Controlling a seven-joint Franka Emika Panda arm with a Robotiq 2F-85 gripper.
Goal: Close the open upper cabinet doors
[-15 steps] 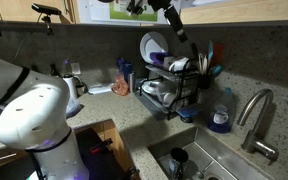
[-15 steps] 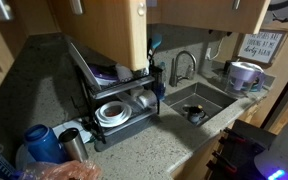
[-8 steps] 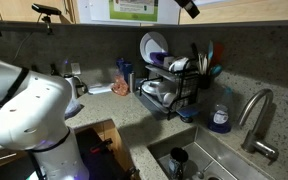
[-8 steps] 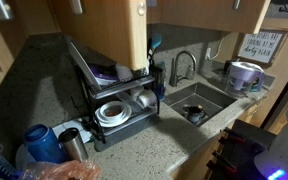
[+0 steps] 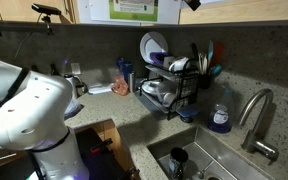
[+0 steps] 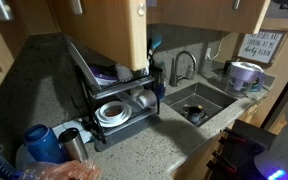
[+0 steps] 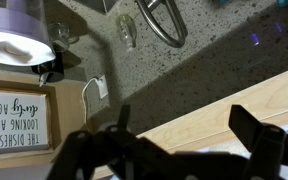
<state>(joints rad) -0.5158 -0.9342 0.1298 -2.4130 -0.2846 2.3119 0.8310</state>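
In an exterior view, the gripper pokes in at the very top edge, high above the dish rack and level with the cabinets. That height suits a push on a raised door. So little of it shows here that the spread of its fingers cannot be told. The arm's white base fills the lower left beside the counter, with the faucet off to the right.

In an exterior view from the far side, the door hangs swung out over the dish rack, its honey-brown face turned to the camera and a silver handle near its free edge. It plainly stands open and is not yet shut. Only part of the gripper is in this frame, at the top right edge. The sink and a lettered sign lie beyond.

In the wrist view, the gripper looks down with its dark fingers spread wide and holding nothing. A pale wooden panel runs across between them. It is likely part of the cabinetry to be pushed, though which part cannot be told. Far below sit the counter, the faucet and the sign.
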